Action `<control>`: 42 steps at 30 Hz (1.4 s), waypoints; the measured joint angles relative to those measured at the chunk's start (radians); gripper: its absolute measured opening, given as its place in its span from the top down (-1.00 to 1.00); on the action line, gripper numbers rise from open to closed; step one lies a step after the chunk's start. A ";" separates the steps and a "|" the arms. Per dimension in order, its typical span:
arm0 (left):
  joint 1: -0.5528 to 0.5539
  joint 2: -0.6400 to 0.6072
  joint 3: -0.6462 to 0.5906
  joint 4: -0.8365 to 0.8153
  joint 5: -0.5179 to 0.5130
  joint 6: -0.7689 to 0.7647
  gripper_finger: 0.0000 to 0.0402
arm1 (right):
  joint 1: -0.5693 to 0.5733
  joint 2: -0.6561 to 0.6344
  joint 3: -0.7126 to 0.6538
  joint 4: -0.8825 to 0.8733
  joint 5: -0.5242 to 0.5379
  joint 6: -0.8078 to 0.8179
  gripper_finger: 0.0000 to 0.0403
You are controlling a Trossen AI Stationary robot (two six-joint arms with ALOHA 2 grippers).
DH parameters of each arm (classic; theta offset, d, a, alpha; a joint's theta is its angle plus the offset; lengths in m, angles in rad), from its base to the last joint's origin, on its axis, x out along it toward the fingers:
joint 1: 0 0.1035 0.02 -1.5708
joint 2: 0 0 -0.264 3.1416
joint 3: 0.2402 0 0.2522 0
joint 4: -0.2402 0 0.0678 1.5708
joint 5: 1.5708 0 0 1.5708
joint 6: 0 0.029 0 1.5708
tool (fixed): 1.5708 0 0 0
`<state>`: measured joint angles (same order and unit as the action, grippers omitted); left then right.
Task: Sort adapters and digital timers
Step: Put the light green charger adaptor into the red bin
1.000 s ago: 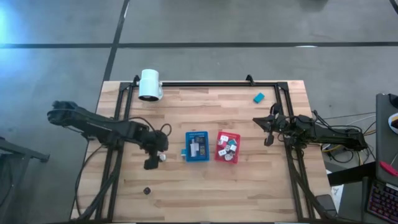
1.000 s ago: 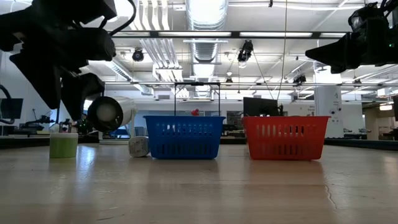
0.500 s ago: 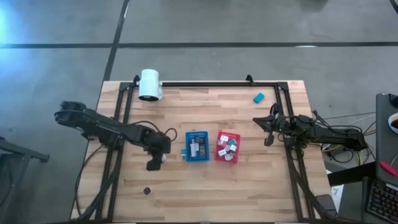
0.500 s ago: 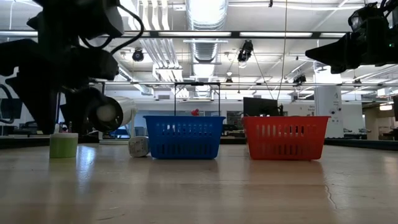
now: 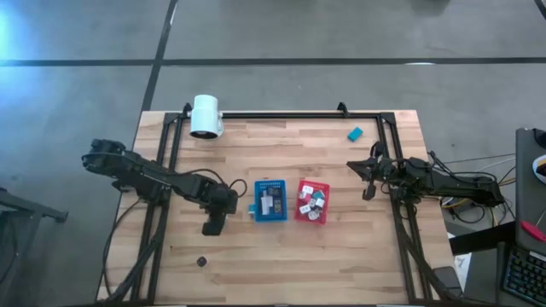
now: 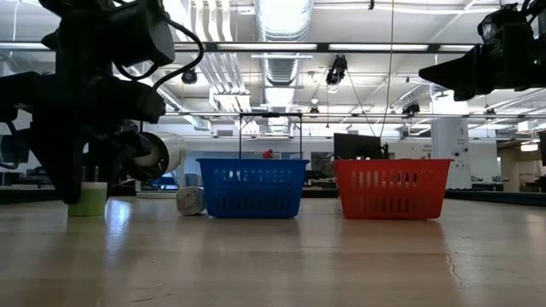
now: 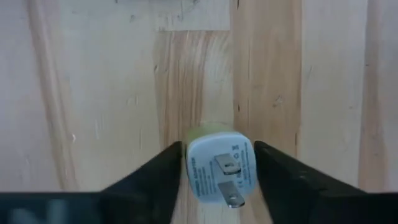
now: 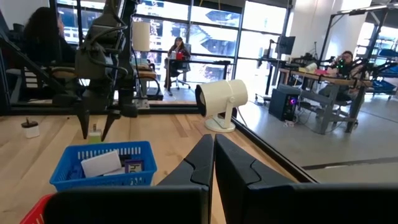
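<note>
The adapter (image 7: 221, 171) is a small white cube with a green side and two metal prongs facing up. It stands on the wood left of the blue basket (image 5: 270, 200). My left gripper (image 5: 213, 225) is down over it and closing on it. In the low view the adapter (image 6: 94, 199) is half hidden behind the gripper. The blue basket holds flat timers, and the red basket (image 5: 312, 201) holds white adapters. A teal timer (image 5: 355, 133) lies flat near the far right corner. My right gripper (image 8: 212, 155) is shut and waits above the table's right side. My left gripper has the adapter between its two fingers, one at each side wall (image 7: 189, 174), coming from above and pointing down. The pronged face looks up between the fingers. The adapter's bottom (image 6: 95, 210) still sits on the table, upright.
A big white cylinder (image 5: 205, 115) lies at the far left corner. A small dark-topped piece (image 5: 202, 262) sits alone toward the near edge. A black frame (image 5: 281, 114) runs along the far edge and both sides. Open wood lies in front of the baskets.
My left gripper has come down, from above the adapter until its fingers flank it at table height. The adapter has stayed where it was. The right arm has kept still.
</note>
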<state>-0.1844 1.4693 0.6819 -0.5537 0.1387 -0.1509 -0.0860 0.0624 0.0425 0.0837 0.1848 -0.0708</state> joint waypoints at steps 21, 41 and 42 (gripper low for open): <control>0.001 -0.433 -0.054 0.202 -0.023 0.167 0.33 | 0.000 0.000 0.000 -0.001 0.000 -0.004 0.96; 0.001 -1.182 -0.605 0.705 -0.160 0.052 0.33 | 0.000 0.000 0.000 -0.001 0.000 -0.003 0.96; 0.001 -1.196 -0.614 0.704 -0.160 0.050 0.33 | 0.000 0.000 0.000 -0.001 0.000 -0.003 0.96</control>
<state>-0.1833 0.2736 0.0680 0.1504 -0.0212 -0.1013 -0.0858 0.0624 0.0425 0.0826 0.1848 -0.0739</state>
